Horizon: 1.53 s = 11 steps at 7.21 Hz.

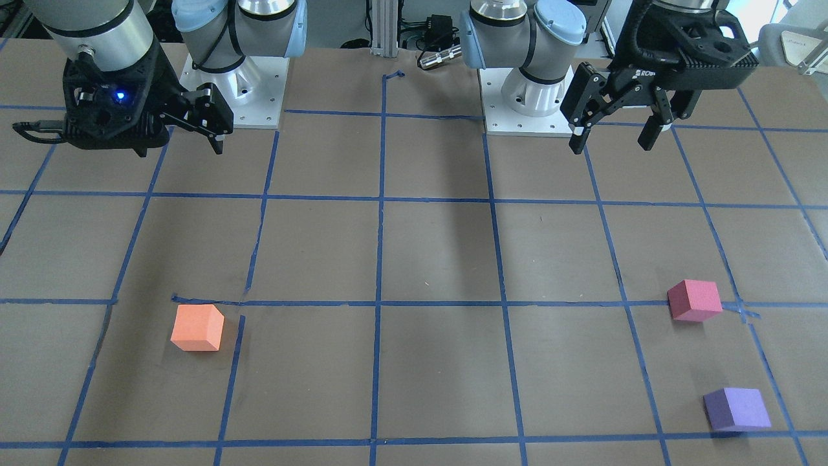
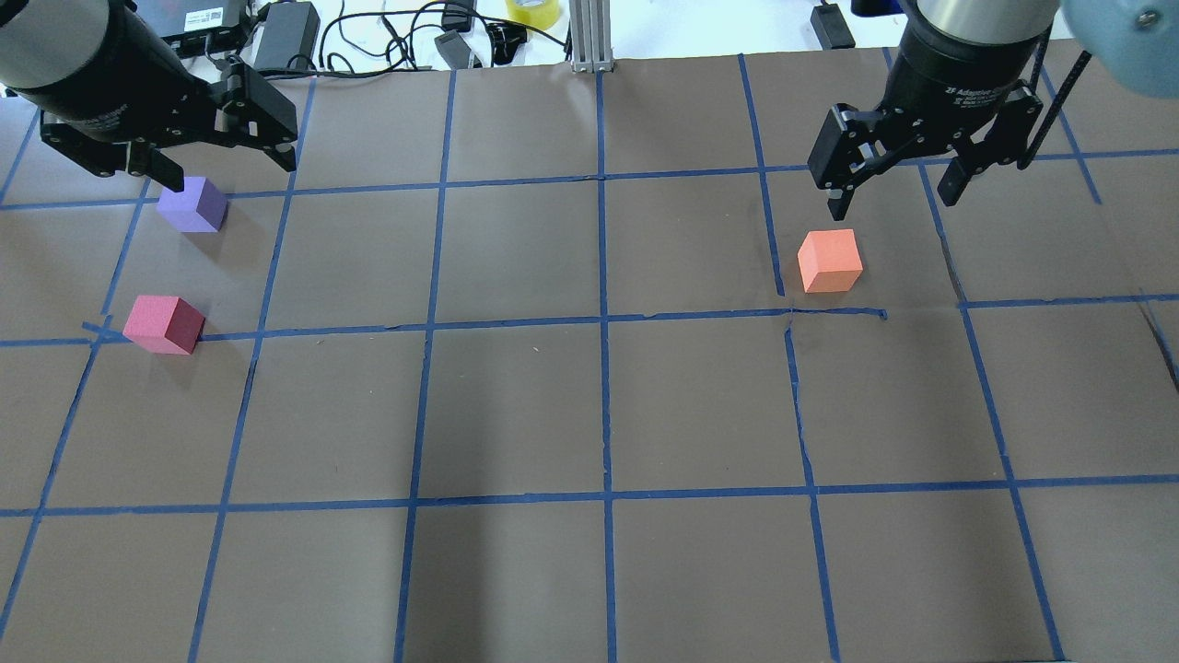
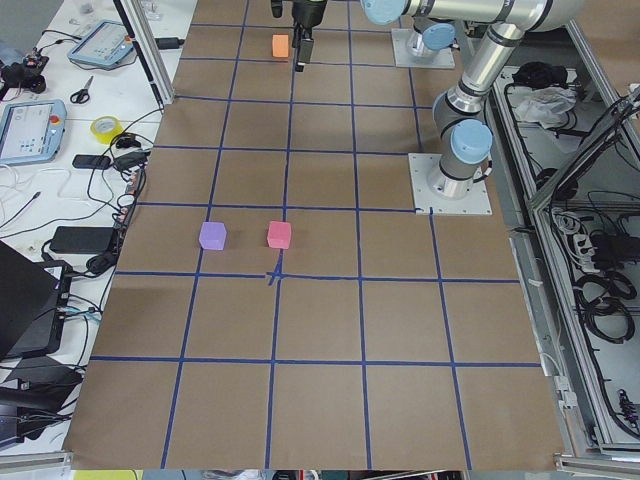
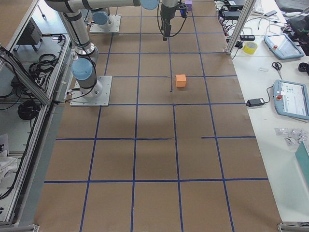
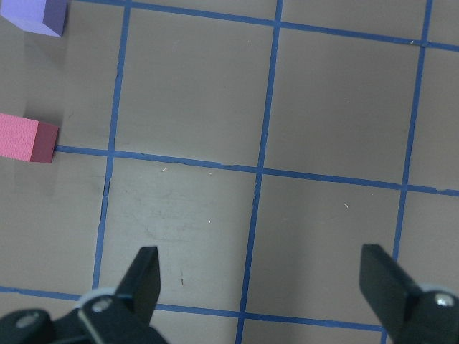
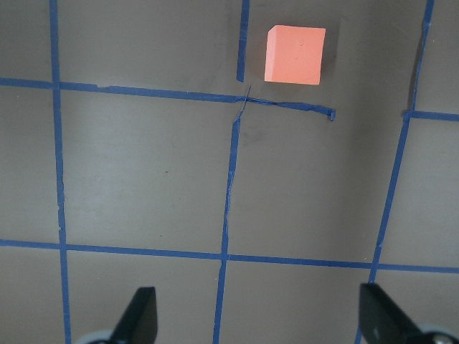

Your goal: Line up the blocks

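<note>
The orange block (image 2: 829,261) sits on the table's right half and also shows in the right wrist view (image 6: 295,54). My right gripper (image 2: 893,203) hangs open and empty above the table, on my side of the block. The purple block (image 2: 192,204) and the pinkish-red block (image 2: 164,324) sit close together at the far left, the purple one farther from the robot. My left gripper (image 2: 226,161) is open and empty, raised well on my side of the purple block. Both blocks show at the left edge of the left wrist view: purple (image 5: 36,14), pinkish-red (image 5: 25,137).
Blue tape lines (image 2: 603,322) divide the brown table into a grid. The two arm bases (image 1: 236,97) (image 1: 524,103) stand at the robot's edge. Cables, a yellow tape roll (image 2: 532,11) and a metal post (image 2: 589,37) lie past the far edge.
</note>
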Available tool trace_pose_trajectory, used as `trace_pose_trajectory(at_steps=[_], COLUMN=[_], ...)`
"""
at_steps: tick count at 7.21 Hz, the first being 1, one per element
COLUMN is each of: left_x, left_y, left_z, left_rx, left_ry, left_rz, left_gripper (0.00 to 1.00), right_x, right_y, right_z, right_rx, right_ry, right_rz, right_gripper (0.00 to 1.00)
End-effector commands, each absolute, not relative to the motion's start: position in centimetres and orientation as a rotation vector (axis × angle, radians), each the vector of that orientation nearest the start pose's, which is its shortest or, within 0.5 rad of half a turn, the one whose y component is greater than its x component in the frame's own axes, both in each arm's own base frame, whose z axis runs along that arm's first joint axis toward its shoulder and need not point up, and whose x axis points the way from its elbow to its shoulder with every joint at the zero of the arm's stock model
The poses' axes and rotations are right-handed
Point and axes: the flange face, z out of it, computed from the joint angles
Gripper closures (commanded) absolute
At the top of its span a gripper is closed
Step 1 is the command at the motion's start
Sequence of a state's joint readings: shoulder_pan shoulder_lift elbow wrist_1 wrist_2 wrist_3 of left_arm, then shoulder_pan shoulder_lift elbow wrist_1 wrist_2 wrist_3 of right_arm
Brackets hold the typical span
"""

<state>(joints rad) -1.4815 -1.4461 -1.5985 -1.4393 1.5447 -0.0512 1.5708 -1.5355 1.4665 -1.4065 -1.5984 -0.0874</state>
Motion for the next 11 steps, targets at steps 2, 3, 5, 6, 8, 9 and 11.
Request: trace_pose_trajectory(at_steps=[2, 3, 5, 6, 8, 9, 11], left_x=[-9.49, -9.57, -9.57, -9.57, -9.57, -9.57, -9.57], left_y=[-46.57, -46.47, -46.49, -46.48, -46.48, -46.48, -46.48], left_z=[54.74, 54.7, 54.73, 54.72, 54.72, 54.72, 54.72], left_rx=[-0.214, -0.212, -0.212, -0.212, -0.212, -0.212, -0.212], left_ry=[3.135, 3.136, 3.135, 3.136, 3.136, 3.136, 3.136], left_rz=[-0.361, -0.357, -0.361, -0.359, -0.359, -0.359, -0.359], left_gripper=[0.0, 0.0, 0.0, 0.0, 0.0, 0.0, 0.0], right_x=[13.06, 13.06, 13.06, 12.96, 12.69, 12.69, 12.66], right_y=[-49.62, -49.61, -49.54, -49.35, -49.79, -49.8, -49.68], right_z=[50.58, 50.57, 50.52, 50.7, 50.89, 50.89, 50.91], right_rx=[-0.14, -0.14, -0.14, -0.138, -0.13, -0.128, -0.13], right_ry=[3.158, 3.158, 3.157, 3.159, 3.159, 3.159, 3.162], right_rz=[0.15, 0.152, 0.162, 0.162, 0.118, 0.118, 0.126], right_gripper=[0.0, 0.0, 0.0, 0.0, 0.0, 0.0, 0.0])
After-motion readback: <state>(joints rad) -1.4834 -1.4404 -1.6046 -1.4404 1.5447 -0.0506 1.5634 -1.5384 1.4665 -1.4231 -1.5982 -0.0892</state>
